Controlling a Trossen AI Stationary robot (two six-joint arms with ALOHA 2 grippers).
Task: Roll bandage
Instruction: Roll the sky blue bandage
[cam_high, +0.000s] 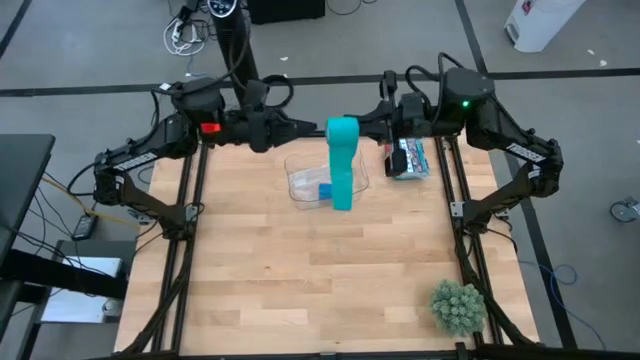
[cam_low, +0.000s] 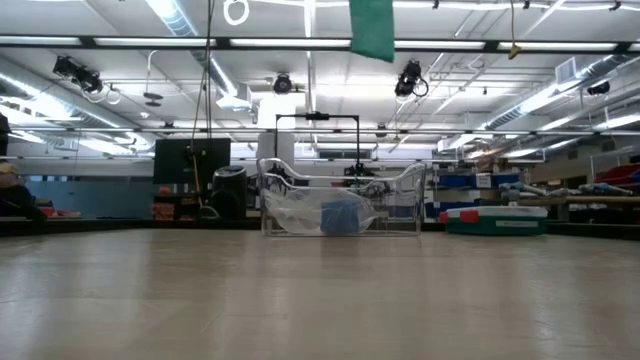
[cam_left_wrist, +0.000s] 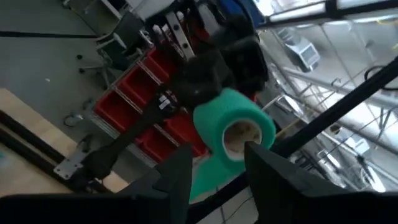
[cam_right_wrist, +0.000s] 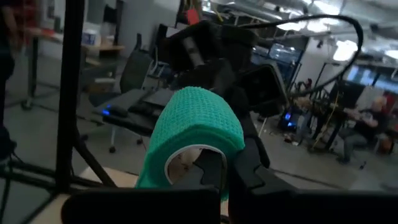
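high view: bandage held in the air between the two arms above the far edge of the counter, partly wound into a coil with a loose tail hanging down over a clear plastic container that holds a blue roll. right gripper with fingers pressed together through the coil's hollow core, pinching its wall. left gripper facing the coil's open end, fingers spread on either side, not seen touching it.

risks, judged from this state:
- coil carried by the right fingers alone; any slackening there and it probably drops into or beside the container.
- tail hangs free; turning without tension likely gives a loose, skewed wrap or lets outer layers unwind.
- left fingers closing off-centre could crush the soft coil or push it off the right fingers.
- tail might snag on the container rim.
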